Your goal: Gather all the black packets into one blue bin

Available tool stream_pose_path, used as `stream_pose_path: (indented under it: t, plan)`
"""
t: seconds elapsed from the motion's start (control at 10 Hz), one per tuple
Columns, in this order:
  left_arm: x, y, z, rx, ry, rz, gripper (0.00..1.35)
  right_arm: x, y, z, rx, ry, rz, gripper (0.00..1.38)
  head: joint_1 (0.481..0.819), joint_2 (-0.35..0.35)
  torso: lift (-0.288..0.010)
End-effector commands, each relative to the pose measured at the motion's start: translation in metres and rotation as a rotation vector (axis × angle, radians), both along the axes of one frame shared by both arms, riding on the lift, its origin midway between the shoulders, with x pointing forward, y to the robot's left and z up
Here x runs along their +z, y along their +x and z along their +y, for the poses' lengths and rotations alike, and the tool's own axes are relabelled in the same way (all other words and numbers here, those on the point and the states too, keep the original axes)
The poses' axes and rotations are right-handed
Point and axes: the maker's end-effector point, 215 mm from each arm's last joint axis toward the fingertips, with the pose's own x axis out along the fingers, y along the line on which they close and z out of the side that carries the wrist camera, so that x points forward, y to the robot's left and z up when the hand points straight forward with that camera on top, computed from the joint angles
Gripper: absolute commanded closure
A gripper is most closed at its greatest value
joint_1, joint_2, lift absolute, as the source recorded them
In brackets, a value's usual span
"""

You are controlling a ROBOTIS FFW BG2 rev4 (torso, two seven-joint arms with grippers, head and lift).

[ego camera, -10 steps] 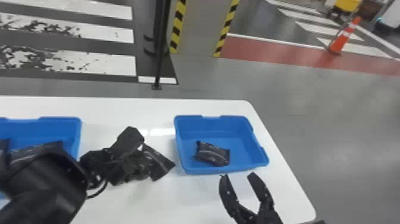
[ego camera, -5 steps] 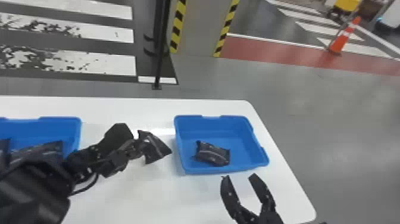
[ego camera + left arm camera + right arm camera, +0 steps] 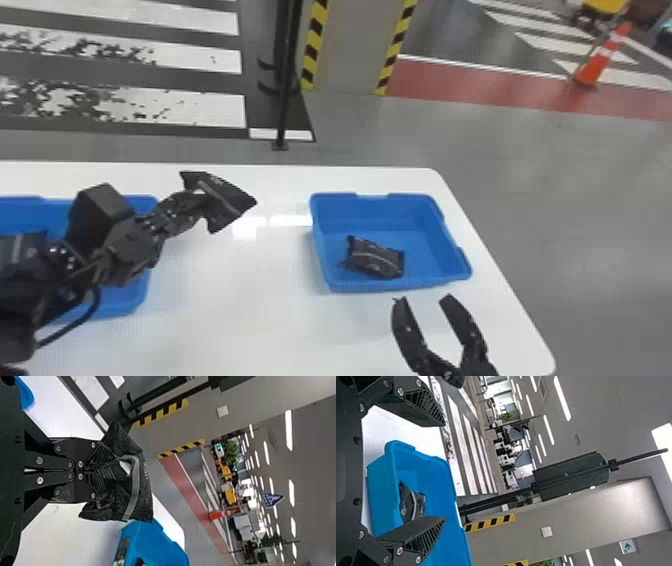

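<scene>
We are holding one black packet [image 3: 228, 201] in the left gripper [image 3: 192, 205], its fingers clamping the crumpled film near the middle while the loose corners are flaring out past the tips. The packet is hanging above the white table [image 3: 225, 320], between the left blue bin [image 3: 125, 302] and the right blue bin [image 3: 390, 286], clear of both. A second black packet [image 3: 377, 260] is lying in the right blue bin, and at least one more dark packet [image 3: 22, 245] is showing in the left blue bin, partly behind our left arm. The right gripper [image 3: 423, 300] is waiting just off the near side of the right blue bin, its fingers spread wide with nothing between them. We are probably heading for the left blue bin, and the job is looking unfinished while packets are lying in both. Since we are gripping only gathered film, the contents could be sagging to one side and twisting the packet loose on a fast swing. If we are travelling too low, a flared corner could be catching the rim; if we are letting go too early, the packet could be landing on the edge or the table.
</scene>
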Motion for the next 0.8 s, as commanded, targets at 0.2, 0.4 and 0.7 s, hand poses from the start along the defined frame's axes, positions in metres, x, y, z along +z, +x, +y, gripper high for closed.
stream_pose_path:
  t: [0.2, 0.4, 0.7]
  plan:
    - [0.016, -0.018, 0.123, 0.198, 0.045, -0.038, 1.22, 0.001, -0.003, -0.001, 0.002, 0.000, 0.002, 0.19, 0.695, -0.160, -0.110]
    - [0.003, -0.027, 0.177, 0.295, 0.080, -0.016, 1.17, 0.000, -0.003, 0.000, 0.003, -0.002, 0.003, 0.19, 0.695, -0.071, -0.110]
    - [0.005, -0.045, 0.265, 0.474, 0.103, -0.044, 0.08, -0.002, -0.002, 0.003, 0.012, -0.008, 0.011, 0.19, 0.695, 0.059, -0.110]
